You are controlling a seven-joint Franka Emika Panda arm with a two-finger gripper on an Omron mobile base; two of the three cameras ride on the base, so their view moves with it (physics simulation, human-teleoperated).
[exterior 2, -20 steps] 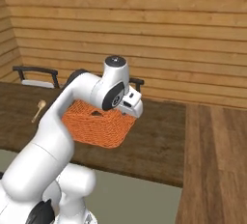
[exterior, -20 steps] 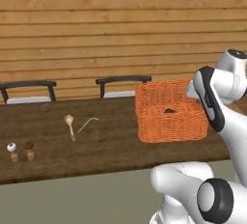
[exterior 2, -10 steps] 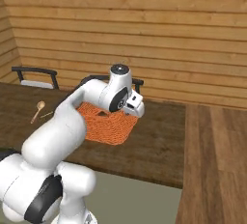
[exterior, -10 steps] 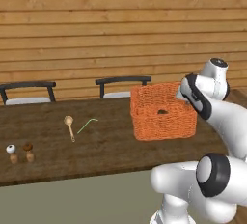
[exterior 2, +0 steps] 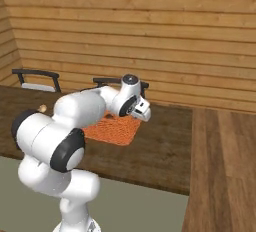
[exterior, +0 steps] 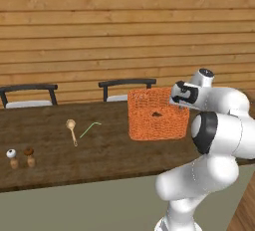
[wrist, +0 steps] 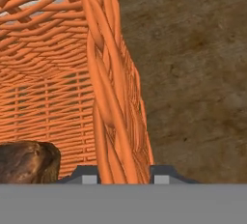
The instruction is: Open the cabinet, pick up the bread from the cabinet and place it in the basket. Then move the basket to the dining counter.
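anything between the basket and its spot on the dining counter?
Nothing visible. The basket already sits over the dining counter, its wall between the gripper jaws, with the bread inside. The nearest items, a spoon and two small shakers, lie well off to one side.

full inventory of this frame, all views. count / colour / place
basket: 1, bright orange, on the dining counter, its wall between the gripper's fingers
bread: 1, dark brown, inside the basket
dining counter: 1, dark-brown wood top
wooden spoon: 1, light tan, on the counter left of the basket
green stalk: 1, beside the spoon
shakers: 2, one white-topped, one brown-topped, counter's left front
chairs: 2, dark frames, behind the counter
gripper: 1, dark fingertips, straddling the basket's wall
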